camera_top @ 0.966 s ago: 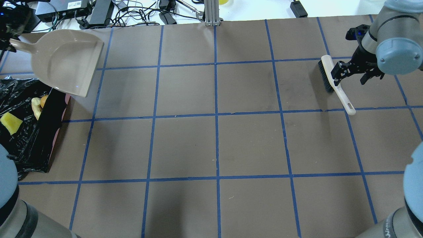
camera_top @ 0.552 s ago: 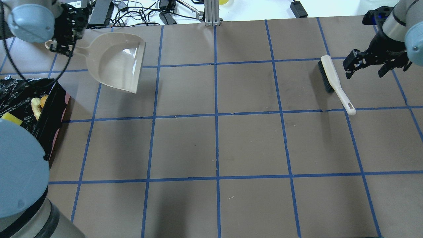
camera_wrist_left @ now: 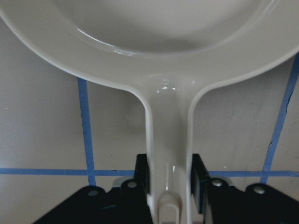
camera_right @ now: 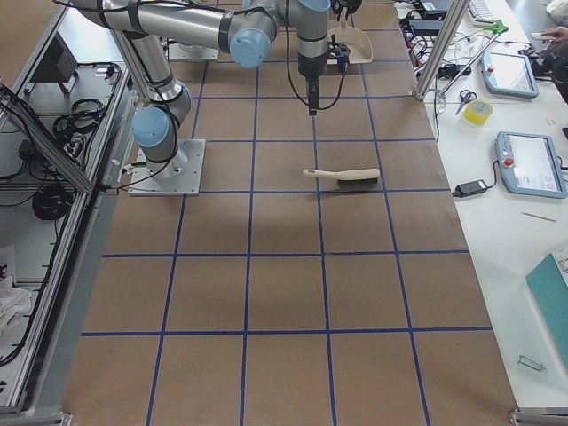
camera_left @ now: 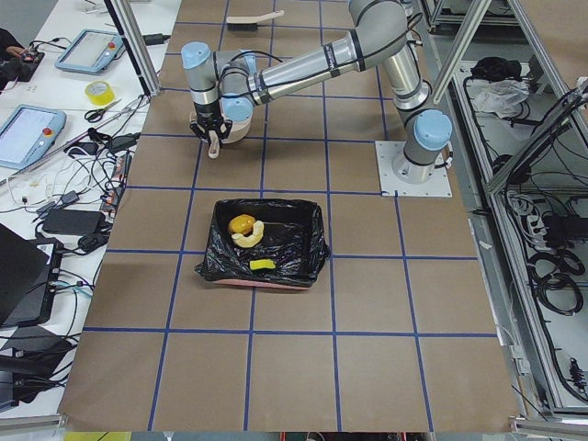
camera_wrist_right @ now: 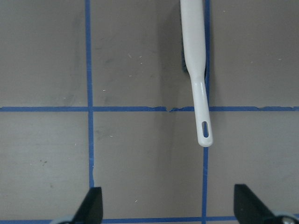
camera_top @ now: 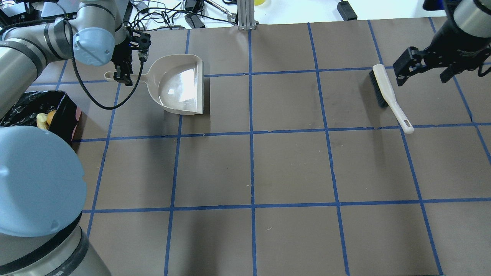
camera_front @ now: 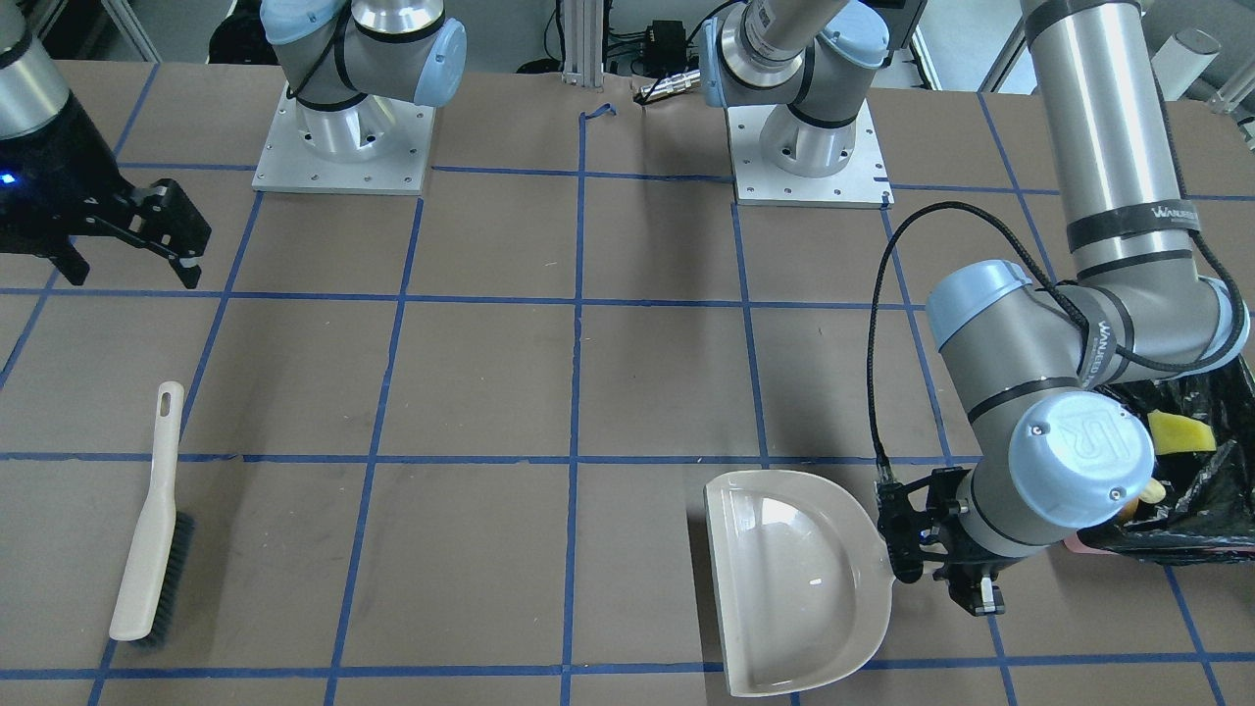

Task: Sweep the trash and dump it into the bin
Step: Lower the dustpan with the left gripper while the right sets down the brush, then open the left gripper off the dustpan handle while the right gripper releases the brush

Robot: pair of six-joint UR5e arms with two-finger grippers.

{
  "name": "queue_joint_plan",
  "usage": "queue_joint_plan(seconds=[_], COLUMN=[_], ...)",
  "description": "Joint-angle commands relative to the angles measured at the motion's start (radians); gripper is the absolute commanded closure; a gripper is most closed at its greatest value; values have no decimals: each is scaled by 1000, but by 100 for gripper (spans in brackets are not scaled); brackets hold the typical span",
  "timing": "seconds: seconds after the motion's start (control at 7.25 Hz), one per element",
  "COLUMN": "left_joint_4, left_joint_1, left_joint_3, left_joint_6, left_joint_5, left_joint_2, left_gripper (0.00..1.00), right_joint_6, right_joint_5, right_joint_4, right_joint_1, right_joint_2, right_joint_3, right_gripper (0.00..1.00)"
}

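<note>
Trash lies in the bin [camera_left: 308, 241] at the table's [camera_top: 291, 168] left edge: brown lump [camera_left: 242, 223], croissant [camera_left: 248, 238] and yellow wedge [camera_left: 262, 265] on the black liner. The left tool [camera_top: 122, 74] is clenched on the handle of the dustpan [camera_top: 180, 86] at the far left, straight lip facing right. The right tool [camera_wrist_right: 170, 207] hangs spread wide, apart from the brush [camera_top: 387, 92] lying far right. A broad stretch of table separates dustpan and brush.

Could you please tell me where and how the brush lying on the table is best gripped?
Grip the brush at its slim handle, from straight above, closing across its narrow width: it lies flat, bristles along one side.
</note>
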Motion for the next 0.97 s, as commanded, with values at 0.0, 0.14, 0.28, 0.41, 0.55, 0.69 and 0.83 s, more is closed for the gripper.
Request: queue_joint_plan(seconds=[0.0, 0.14, 0.28, 0.41, 0.55, 0.69, 0.83], left_joint_4=[16, 16, 18, 18, 19, 19, 38], left_joint_1=[-2, -4, -4, -4, -4, -5, -5], left_joint_3=[-19, -22, -28, -39, -50, -51, -53], left_joint_6=[12, 15, 20, 29, 32, 29, 32], left_joint_5=[4, 1, 1, -3, -5, -5, 0], left_joint_2=[-13, -13, -11, -10, -10, -10, -11], left_gripper=[100, 100, 100, 100, 100, 100, 100], right_joint_6=[1, 3, 4, 5, 5, 5, 5], right_joint_5=[-2, 7, 15, 10, 7, 1, 1], right_joint_4=[-18, -12, -10, -1, 5, 32, 48], right_joint_1=[89, 92, 92, 92, 92, 92, 92], right_joint_2=[-6, -6, -1, -1, -9, -3, -4], right_joint_3=[-6, -9, -7, -3, -3, -3, -1], right_gripper=[0, 0, 0, 0, 0, 0, 0])
